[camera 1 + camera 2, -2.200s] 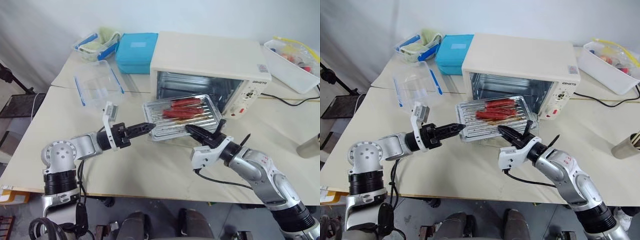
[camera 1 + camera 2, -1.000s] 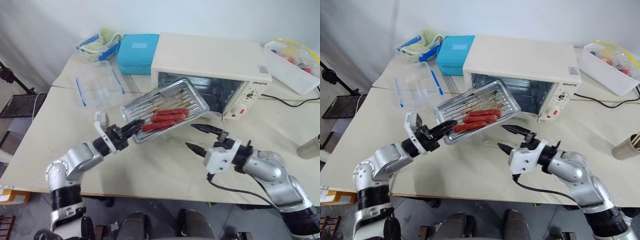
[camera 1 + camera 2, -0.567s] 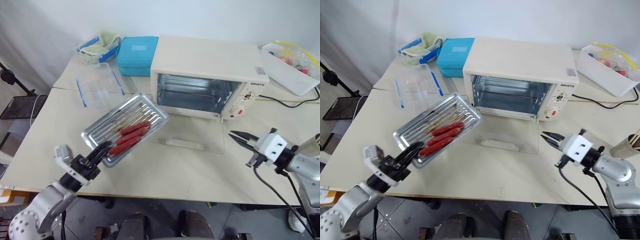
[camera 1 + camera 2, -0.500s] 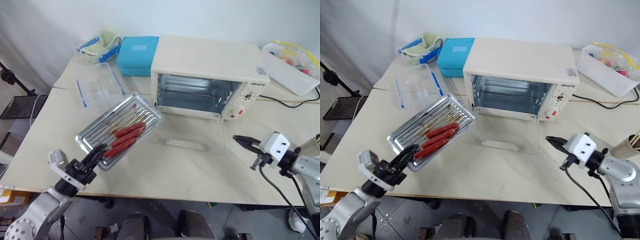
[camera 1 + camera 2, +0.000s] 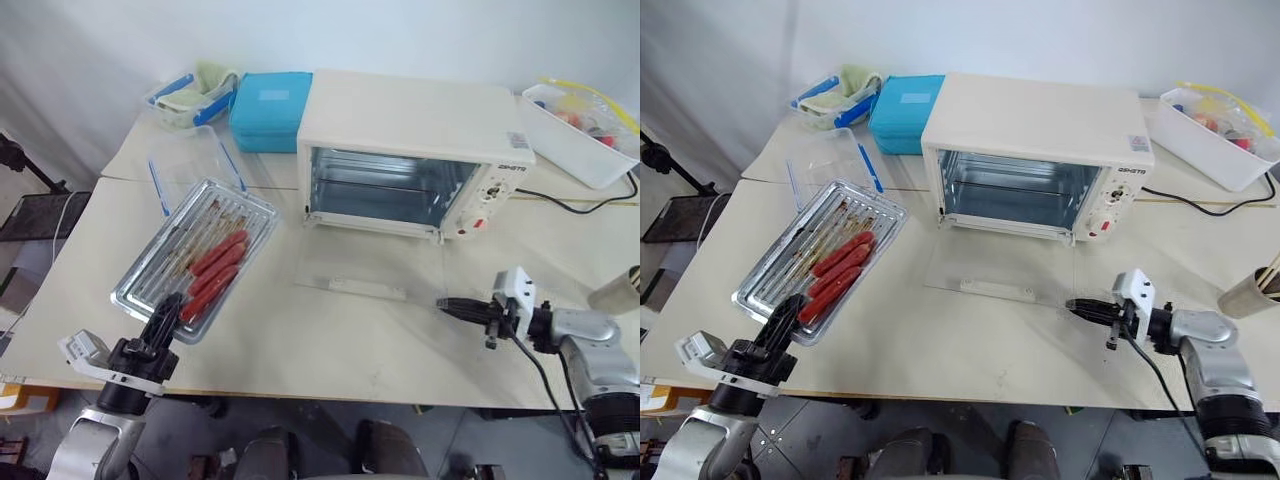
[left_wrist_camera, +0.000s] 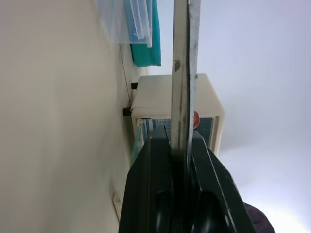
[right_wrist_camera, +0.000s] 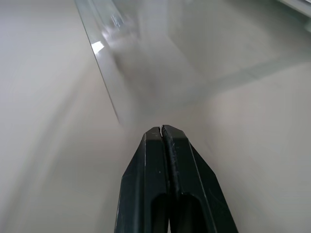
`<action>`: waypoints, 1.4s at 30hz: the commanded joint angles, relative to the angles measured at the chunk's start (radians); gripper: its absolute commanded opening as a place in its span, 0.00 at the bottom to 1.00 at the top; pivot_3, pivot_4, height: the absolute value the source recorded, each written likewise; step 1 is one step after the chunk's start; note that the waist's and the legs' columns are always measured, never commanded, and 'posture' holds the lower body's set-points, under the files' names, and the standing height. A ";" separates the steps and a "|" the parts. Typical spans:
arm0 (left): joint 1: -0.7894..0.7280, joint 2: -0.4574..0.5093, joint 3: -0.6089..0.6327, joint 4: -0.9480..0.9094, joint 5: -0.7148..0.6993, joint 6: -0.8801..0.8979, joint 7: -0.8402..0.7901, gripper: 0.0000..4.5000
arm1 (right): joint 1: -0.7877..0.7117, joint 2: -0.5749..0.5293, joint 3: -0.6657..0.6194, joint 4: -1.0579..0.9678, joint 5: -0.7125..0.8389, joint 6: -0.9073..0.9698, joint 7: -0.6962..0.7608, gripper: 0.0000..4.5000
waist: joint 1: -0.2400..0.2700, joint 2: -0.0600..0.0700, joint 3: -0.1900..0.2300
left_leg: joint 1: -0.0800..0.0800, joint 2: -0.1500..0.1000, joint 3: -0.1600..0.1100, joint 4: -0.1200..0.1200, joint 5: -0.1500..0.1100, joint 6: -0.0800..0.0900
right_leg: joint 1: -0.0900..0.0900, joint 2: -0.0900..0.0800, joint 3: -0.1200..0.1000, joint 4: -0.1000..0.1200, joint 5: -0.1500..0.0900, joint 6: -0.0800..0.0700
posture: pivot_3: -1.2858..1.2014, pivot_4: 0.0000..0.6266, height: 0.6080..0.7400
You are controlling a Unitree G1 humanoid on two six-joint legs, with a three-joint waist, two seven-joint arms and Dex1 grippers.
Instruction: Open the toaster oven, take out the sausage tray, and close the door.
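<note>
**Tray out, door still down: set tray, then shut oven**

Left gripper [image 5: 168, 306] is clamped on the near rim of the sausage tray [image 5: 190, 258]; the left wrist view shows the thin metal edge pinched between its black fingers [image 6: 155, 189]. The tray with wire rack and red-brown sausages [image 5: 212, 268] sits at the table's [image 5: 330, 350] front-left part, near its front edge; whether it rests fully on the surface or is held just above it cannot be told. Toaster oven [image 5: 410, 140] stands at the back centre, cavity empty, its door [image 5: 375, 270] folded flat onto the table with the white bar handle [image 5: 350, 288] at its front edge. Right gripper [image 5: 452, 304] has fingers pressed together, empty, low by the door's front right corner.

Judgement on the step: tray should go down level so the sausages don't roll, clear of the table edge and of the door's swing, and only then be let go. For the door, the shut right fingertips look suited to slipping under the glass edge or handle and lifting upward; the risk is sliding off the glass or shoving the oven back, so push slow and near the handle middle
</note>
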State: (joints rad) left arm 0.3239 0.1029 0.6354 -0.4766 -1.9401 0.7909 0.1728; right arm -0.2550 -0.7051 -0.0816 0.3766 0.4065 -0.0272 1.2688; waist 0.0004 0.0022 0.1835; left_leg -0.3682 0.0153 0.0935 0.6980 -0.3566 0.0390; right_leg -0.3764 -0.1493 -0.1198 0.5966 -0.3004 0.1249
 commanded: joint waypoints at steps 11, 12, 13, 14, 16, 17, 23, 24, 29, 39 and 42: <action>0.012 0.029 -0.021 -0.052 -0.032 -0.050 -0.011 0.00 | -0.037 0.033 -0.242 -0.293 0.309 0.227 -0.100 0.01 | -0.001 0.002 0.001 | -0.001 0.001 0.000 0.000 -0.002 0.000 | 0.000 0.000 0.000 -0.003 0.000 0.001 | 0.52 0.24 1.00; 0.004 0.045 -0.024 -0.038 -0.032 -0.033 -0.016 0.00 | -0.042 0.022 -0.263 -0.327 0.329 0.251 -0.118 0.01 | 0.000 0.002 0.001 | -0.001 0.001 0.000 0.000 -0.002 0.000 | 0.000 0.000 0.000 -0.003 0.000 0.001 | 0.52 0.24 1.00; -0.005 0.060 -0.026 -0.023 -0.032 -0.017 -0.021 0.00 | -0.045 0.017 -0.283 -0.355 0.339 0.262 -0.136 0.01 | 0.000 0.003 0.001 | -0.001 0.000 0.000 0.000 -0.002 0.000 | 0.000 0.000 0.000 -0.003 0.000 0.001 | 0.52 0.24 1.00; -0.012 0.070 -0.028 -0.013 -0.032 -0.006 -0.025 0.00 | -0.044 0.014 -0.294 -0.372 0.344 0.268 -0.147 0.01 | 0.002 0.004 0.002 | -0.002 0.000 0.000 0.000 -0.002 0.001 | 0.000 0.000 0.000 -0.003 0.000 0.001 | 0.52 0.24 1.00; -0.037 0.092 -0.029 0.016 -0.032 0.022 -0.034 0.00 | -0.025 0.011 -0.324 -0.409 0.359 0.290 -0.178 0.01 | 0.006 0.004 0.002 | -0.002 0.000 0.000 0.000 -0.002 0.001 | 0.000 0.000 0.000 -0.003 0.000 0.001 | 0.52 0.24 1.00; -0.054 0.100 -0.025 0.033 -0.032 0.036 -0.038 0.00 | -0.008 0.007 -0.336 -0.430 0.358 0.294 -0.188 0.01 | 0.007 0.004 0.002 | -0.002 0.000 0.000 0.000 -0.002 0.001 | 0.000 0.000 0.000 -0.003 0.000 0.001 | 0.52 0.24 1.00; -0.162 0.243 -0.082 0.216 -0.032 0.233 -0.089 0.00 | 0.242 -0.030 -0.394 -0.629 0.350 0.294 -0.137 0.36 | 0.026 0.005 0.001 | -0.002 -0.001 0.001 -0.002 -0.003 0.002 | -0.001 0.003 0.000 -0.001 0.000 0.001 | 0.52 0.24 1.00; -0.188 0.264 -0.094 0.248 -0.032 0.260 -0.096 0.00 | 0.279 -0.027 -0.402 -0.651 0.335 0.266 -0.123 0.43 | 0.025 0.005 0.001 | -0.002 -0.002 0.001 -0.002 -0.003 0.002 | -0.001 0.003 0.000 0.000 0.000 0.001 | 0.52 0.24 1.00; -0.338 0.374 -0.204 0.418 -0.032 0.393 -0.118 0.00 | 0.444 -0.017 -0.444 -0.698 0.284 0.159 -0.060 0.83 | 0.025 0.005 0.001 | -0.001 -0.003 0.002 -0.001 -0.003 0.003 | 0.000 0.004 0.002 0.002 0.001 0.002 | 0.52 0.24 1.00; -0.731 0.405 -0.537 0.731 0.027 0.536 -0.105 0.00 | 0.682 0.006 -0.540 -0.833 0.301 0.121 -0.055 0.99 | 0.027 0.005 0.001 | 0.000 -0.004 0.002 -0.001 -0.003 0.002 | -0.001 0.004 0.004 0.004 0.001 0.003 | 0.52 0.24 1.00; -0.820 0.380 -0.595 0.813 0.117 0.581 -0.142 0.00 | 0.730 0.008 -0.558 -0.887 0.310 0.141 -0.087 0.99 | 0.026 0.005 0.001 | 0.000 -0.005 0.003 -0.001 -0.002 0.002 | -0.001 0.005 0.003 0.004 0.002 0.003 | 0.52 0.24 1.00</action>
State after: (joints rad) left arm -0.4811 0.4918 0.0579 0.3153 -1.8501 1.3440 0.0699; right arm 0.4589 -0.7003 -0.6017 -0.4645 0.6937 0.1116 1.1971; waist 0.0268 0.0069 0.1849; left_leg -0.3679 0.0109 0.0967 0.6969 -0.3589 0.0413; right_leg -0.3771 -0.1441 -0.1172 0.6003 -0.2987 0.1284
